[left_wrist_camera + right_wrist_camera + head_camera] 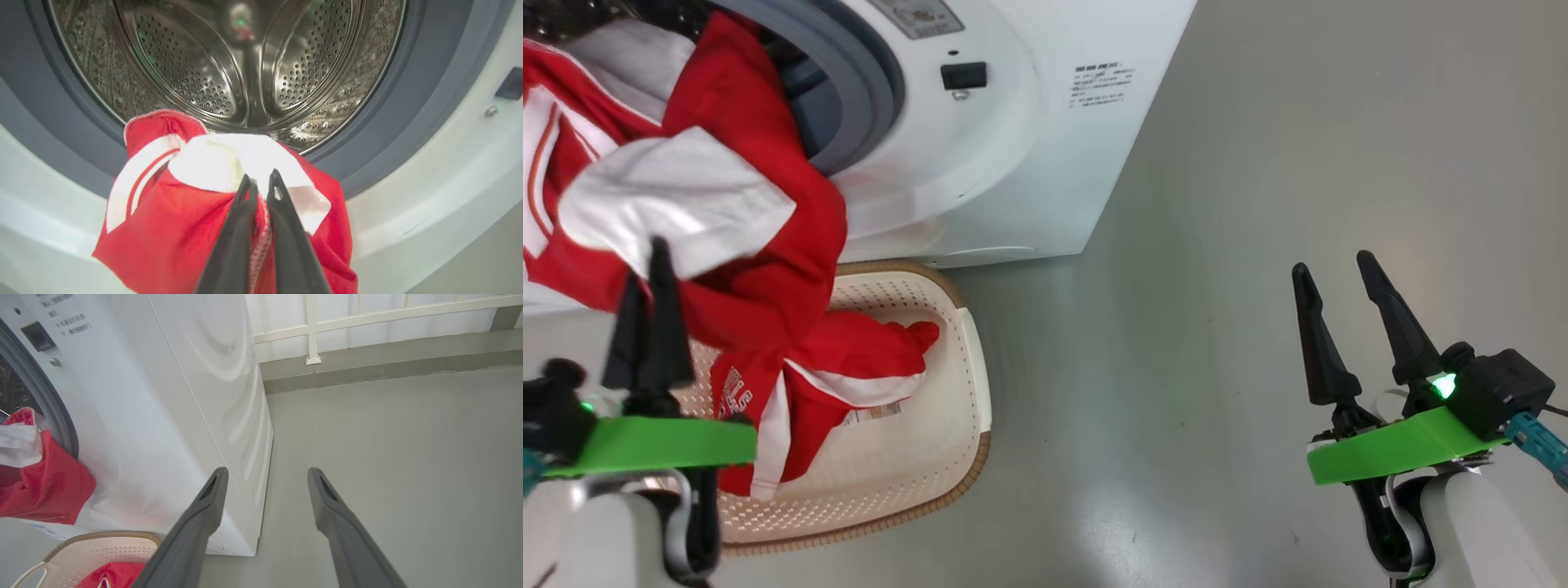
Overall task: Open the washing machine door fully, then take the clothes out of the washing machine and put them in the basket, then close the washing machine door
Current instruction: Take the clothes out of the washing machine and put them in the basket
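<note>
L gripper (pixel 261 177) is clenched on the clothes (pixel 171 228), its two dark fingers pinching a fold of red-and-white fabric right at the mouth of the washing machine (pixel 429 183). How much cloth sits btwn the tips is hard to see, since the bundle bulges round them. The bundle hangs out over the machine's grey gasket (pixel 416 102) and down its front. It hides the lower front edge of the steel drum (pixel 196 73) behind it.

In the head view the clothes are cut off at the frame edge. Red cloth w/ white lettering reaches down into the basket (pixel 976 359), which stands just in front of the machine, below its opening. Can't tell if the hanging piece and the piece in the basket are one garment or two. Part of the basket is covered by cloth and by the L arm, and a label on its bottom is half under the fabric.

R gripper (pixel 1331 263) is released, fingers spread wide, holding nothing. It is well off to the side of the machine, past its front corner, over grey floor (pixel 1258 163).
</note>
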You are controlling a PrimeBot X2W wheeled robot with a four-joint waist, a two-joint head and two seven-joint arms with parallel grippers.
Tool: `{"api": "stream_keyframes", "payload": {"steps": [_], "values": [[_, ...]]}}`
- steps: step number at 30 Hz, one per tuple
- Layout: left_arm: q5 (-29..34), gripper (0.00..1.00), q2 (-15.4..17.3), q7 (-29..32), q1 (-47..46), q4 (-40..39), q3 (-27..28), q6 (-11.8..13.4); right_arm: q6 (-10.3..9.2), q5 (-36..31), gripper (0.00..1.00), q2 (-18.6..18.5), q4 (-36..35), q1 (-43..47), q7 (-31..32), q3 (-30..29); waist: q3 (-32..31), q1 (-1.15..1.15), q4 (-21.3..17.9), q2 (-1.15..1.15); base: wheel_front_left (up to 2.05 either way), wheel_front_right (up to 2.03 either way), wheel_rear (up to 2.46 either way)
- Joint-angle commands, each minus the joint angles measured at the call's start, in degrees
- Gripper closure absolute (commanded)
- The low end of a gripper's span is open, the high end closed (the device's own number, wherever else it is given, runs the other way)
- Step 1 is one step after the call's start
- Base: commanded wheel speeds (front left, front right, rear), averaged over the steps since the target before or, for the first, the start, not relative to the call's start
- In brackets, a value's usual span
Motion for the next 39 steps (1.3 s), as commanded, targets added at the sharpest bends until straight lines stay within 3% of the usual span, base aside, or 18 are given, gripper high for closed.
{"api": "stream_keyframes", "payload": {"steps": [1,15,19,22,24,25,26,27,39], "values": [[-0.39,1.00,1.67,-0.22,0.35,0.18,1.05,-0.31,0.37,-0.38,0.00,-0.08,-1.51,-0.22,-0.36,1.17,0.32,0.00,-0.13,0.00,0.00,0.00,0.00],[-2.38,1.00,4.63,-0.22,-6.66,26.20,-5.63,-0.31,0.37,0.13,0.00,-0.08,-1.62,-1.08,-0.36,2.38,2.47,0.00,-1.54,0.00,0.00,0.00,0.00],[-3.09,0.83,5.42,-0.22,-9.14,32.08,-7.93,-0.31,0.37,0.30,0.00,-0.08,-1.60,-1.21,-0.36,2.82,2.73,0.00,-2.02,0.00,0.00,0.00,0.00],[-3.67,0.64,5.86,-0.22,-10.77,34.31,-9.13,-0.31,0.37,0.24,0.00,-0.08,-1.66,-1.34,-0.36,2.75,3.00,0.00,-2.15,0.00,0.00,0.00,0.00],[-4.07,0.40,6.23,-0.22,-11.61,35.05,-9.19,-0.31,0.37,0.18,0.00,-0.08,-1.66,-1.35,-0.36,2.69,3.12,0.00,-2.20,0.00,0.00,0.00,0.00],[-4.26,0.19,6.36,-0.22,-11.90,35.24,-9.11,-0.31,0.37,0.18,0.00,-0.08,-1.66,-1.36,-0.36,2.66,3.14,0.00,-2.23,0.00,0.00,0.00,0.00],[-4.39,0.05,6.51,-0.22,-12.13,35.31,-8.96,-0.31,0.37,0.17,0.00,-0.08,-1.65,-1.36,-0.36,2.63,3.15,0.00,-2.24,0.00,0.00,0.00,0.00],[-4.50,0.00,6.60,-0.22,-12.27,35.27,-8.77,-0.31,0.37,0.17,0.00,-0.08,-1.65,-1.35,-0.36,2.59,3.17,0.00,-2.22,0.00,0.00,0.00,0.00],[-3.92,0.00,6.01,-0.22,-10.89,30.51,-6.98,-0.31,0.37,-0.10,0.00,-0.08,-1.70,-1.36,-0.36,2.05,3.11,0.00,-1.21,0.00,0.00,0.00,0.00]]}}
